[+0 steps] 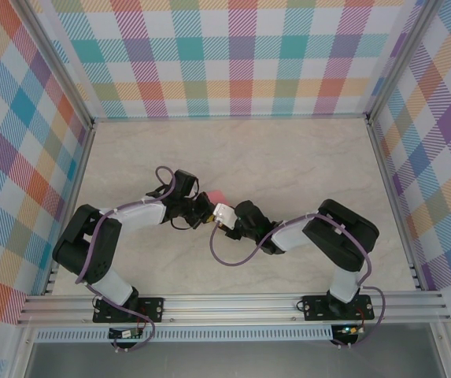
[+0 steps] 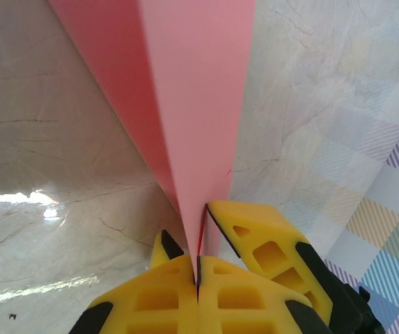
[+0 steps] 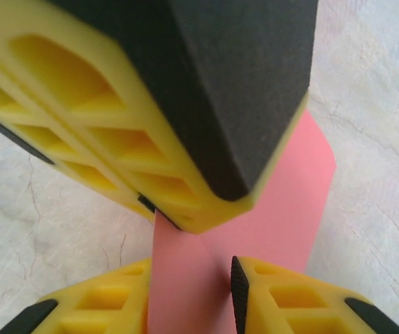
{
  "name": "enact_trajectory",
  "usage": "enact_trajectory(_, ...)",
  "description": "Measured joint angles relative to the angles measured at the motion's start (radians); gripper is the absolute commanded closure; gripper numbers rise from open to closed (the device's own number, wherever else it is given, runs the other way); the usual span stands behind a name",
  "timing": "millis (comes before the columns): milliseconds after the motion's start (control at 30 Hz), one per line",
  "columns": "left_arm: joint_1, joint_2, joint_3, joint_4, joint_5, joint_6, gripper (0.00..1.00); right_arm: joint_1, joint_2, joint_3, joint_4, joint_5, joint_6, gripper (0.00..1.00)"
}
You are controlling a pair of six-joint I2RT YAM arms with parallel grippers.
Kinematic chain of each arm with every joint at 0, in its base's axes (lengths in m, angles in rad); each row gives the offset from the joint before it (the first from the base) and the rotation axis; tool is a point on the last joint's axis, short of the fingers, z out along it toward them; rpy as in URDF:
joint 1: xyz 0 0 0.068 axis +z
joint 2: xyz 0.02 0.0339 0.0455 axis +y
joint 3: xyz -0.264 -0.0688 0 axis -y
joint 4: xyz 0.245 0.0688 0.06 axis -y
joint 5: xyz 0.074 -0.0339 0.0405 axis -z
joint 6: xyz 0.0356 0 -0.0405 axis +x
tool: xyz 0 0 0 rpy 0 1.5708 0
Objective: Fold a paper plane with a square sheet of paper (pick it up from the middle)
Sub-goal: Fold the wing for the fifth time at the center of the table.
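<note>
Paper (image 2: pixel 199 104) held above the table's (image 1: pixel 288 157) middle: tear risk.
Your left gripper (image 2: pixel 198 259) clamps it; the fingers of your right gripper (image 3: pixel 189 282) sit narrowly apart around it, seemingly not gripping. Opposing pulls would rip it.

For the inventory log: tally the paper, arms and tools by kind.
Pink paper: 1
Robot arms, left arm and right arm: 2
Tools: 0
Total: 3
</note>
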Motion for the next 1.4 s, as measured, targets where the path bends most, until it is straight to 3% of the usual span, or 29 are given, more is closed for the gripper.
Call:
enact_trajectory(100, 0.0, 0.0, 0.0, -0.002, 0.0, 0.0, 0.98, 0.0, 0.002, 0.0, 0.006, 0.0, 0.0, 0.76)
enact_trajectory(533, 0.0, 0.0, 0.006, -0.02, -0.007, 0.0, 0.97, 0.0, 0.002, 0.0, 0.012, -0.005, 0.019, 0.81)
enact_trajectory(633, 0.0, 0.0, 0.006, -0.021, -0.008, 0.001, 0.91, 0.0, 0.002, 0.0, 0.012, -0.01, 0.031, 0.85)
enact_trajectory(833, 0.029, -0.022, 0.015, -0.072, -0.019, 0.026, 0.68, -0.001, 0.001, 0.0, 0.001, -0.037, 0.068, 0.89)
enact_trajectory(1067, 0.174, -0.137, 0.019, -0.142, -0.035, 0.078, 0.55, -0.03, -0.023, 0.008, -0.1, -0.139, 0.19, 0.87)
enact_trajectory(1400, 0.198, -0.283, -0.166, -0.01, -0.008, 0.077, 0.62, -0.106, -0.026, 0.079, -0.214, -0.34, 0.442, 0.84)
